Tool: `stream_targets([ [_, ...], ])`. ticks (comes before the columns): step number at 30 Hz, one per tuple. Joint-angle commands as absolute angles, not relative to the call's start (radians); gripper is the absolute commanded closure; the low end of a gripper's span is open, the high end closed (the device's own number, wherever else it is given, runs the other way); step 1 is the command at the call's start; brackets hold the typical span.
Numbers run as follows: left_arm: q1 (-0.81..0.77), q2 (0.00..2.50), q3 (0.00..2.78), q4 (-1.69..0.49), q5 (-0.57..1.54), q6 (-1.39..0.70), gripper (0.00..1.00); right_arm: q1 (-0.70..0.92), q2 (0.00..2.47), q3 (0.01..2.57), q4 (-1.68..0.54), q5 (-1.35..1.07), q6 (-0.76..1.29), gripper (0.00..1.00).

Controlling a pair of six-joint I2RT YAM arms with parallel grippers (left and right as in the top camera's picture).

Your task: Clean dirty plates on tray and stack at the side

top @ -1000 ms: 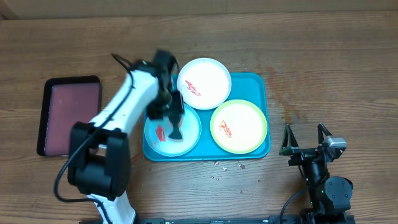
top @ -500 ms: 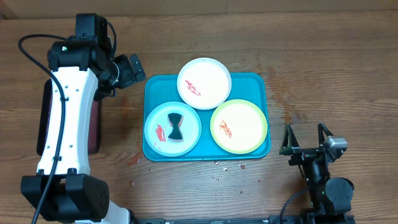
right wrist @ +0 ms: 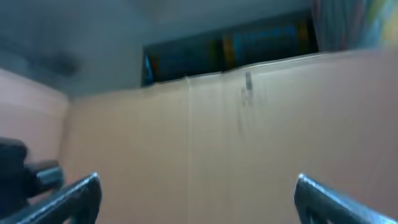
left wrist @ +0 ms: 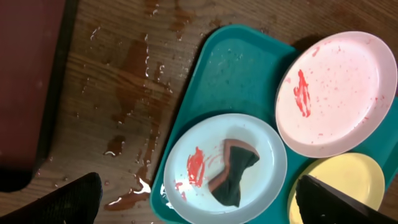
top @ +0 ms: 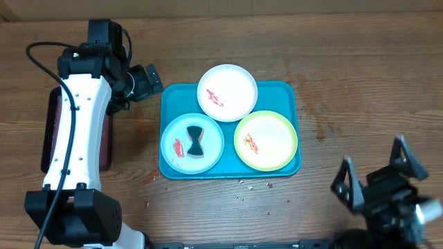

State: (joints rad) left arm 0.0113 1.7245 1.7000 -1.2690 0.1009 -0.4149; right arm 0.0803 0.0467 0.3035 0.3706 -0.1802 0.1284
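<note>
Plates red-smeared on teal tray; left tool, right tool both spread wide.

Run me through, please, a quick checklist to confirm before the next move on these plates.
1. Left gripper open and empty: ok.
2. Right gripper open, away from the tray: ok.
3. Dark pad lying free on the pale blue plate: ok.
4. Plates clean: not ok; red smears show on the pale blue plate, the white plate and the yellow-green plate.
5. Table left of the tray dry: not ok, wet patches.
</note>
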Motion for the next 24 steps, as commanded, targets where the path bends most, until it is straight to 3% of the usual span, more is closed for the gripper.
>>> stream_targets([
  [1, 0.013, 1.734, 1.695, -1.267, 0.098, -0.408, 0.0, 0.085, 0.235, 0.699, -0.027, -0.143, -0.017, 0.0],
  [2, 0.012, 1.734, 1.695, -1.268, 0.098, -0.408, 0.0, 0.085, 0.377, 0.897, -0.292, -0.14, -0.028, 0.0],
  [4, 0.012, 1.734, 1.695, -1.268, 0.105, -0.408, 0.0, 0.085, 0.641, 1.2, -0.623, -0.21, -0.027, 0.0],
  [9, 0.012, 1.734, 1.695, -1.268, 0.131, -0.408, 0.0, 0.085, 0.965, 1.478, -0.825, -0.583, 0.065, 0.0],
  [13, 0.012, 1.734, 1.695, -1.272, 0.131, -0.407, 0.0, 0.086, 1.129, 1.512, -0.726, -0.777, 0.196, 0.0],
  [14, 0.013, 1.734, 1.695, -1.272, 0.131, -0.408, 0.0, 0.096, 1.173, 1.512, -0.715, -0.778, 0.229, 0.06],
  [16, 0.012, 1.734, 1.695, -1.272, 0.132, -0.408, 0.0, 0.13, 1.242, 1.512, -0.733, -0.719, 0.253, 0.4],
  [17, 0.012, 1.734, 1.695, -1.272, 0.132, -0.408, 0.0, 0.159, 1.279, 1.512, -0.756, -0.648, 0.292, 0.49],
  [24, 0.012, 1.734, 1.695, -1.269, 0.132, -0.408, 0.0, 0.44, 1.574, 1.511, -0.835, -0.279, 0.466, 0.59],
])
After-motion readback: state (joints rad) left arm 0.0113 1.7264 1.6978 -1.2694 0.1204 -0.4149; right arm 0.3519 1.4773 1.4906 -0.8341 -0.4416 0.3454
